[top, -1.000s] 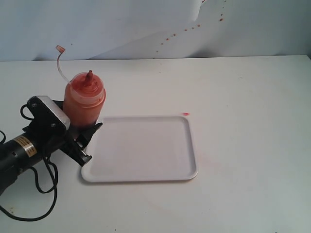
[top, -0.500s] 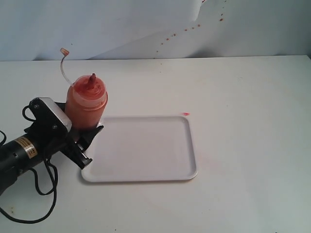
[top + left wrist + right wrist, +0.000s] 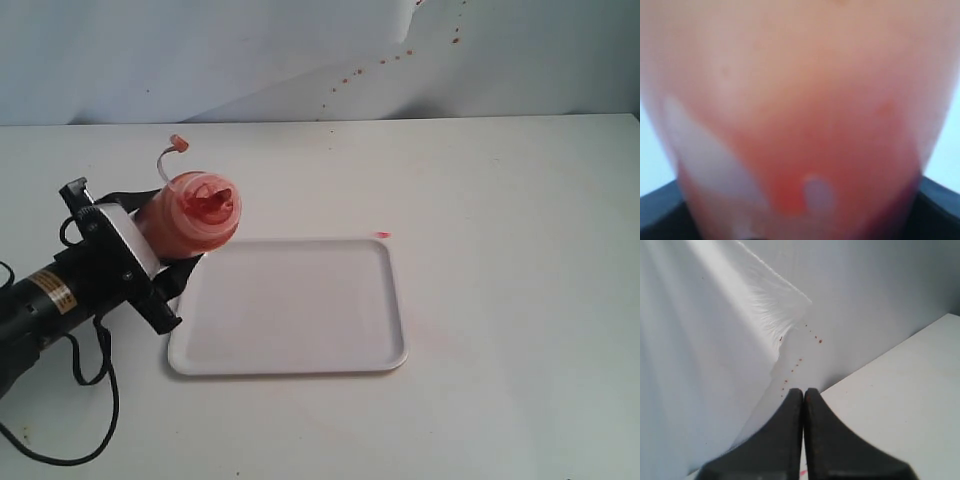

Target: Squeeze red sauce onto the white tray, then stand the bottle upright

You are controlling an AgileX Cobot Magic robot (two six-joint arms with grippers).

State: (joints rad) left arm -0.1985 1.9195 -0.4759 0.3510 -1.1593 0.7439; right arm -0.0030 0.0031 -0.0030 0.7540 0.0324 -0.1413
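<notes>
Bottle [image 3: 195, 215] leans toward the white tray [image 3: 300, 340] near the left edge of the table [image 3: 500, 300], clamped in the left tool [image 3: 165, 250]. Left wrist view shows red sauce [image 3: 790, 185] with pale gaps behind its blurred wall. Right tool [image 3: 803, 395] is fully closed, empty.

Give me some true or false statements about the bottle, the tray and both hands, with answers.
1. The left hand grips the bottle. True.
2. The bottle stands upright. False: it leans toward the white tray.
3. The white tray is smeared red. False: no red shows on it.
4. The right hand is shut and empty. True.
5. A red spot lies on the table by the tray's far corner. True.
</notes>
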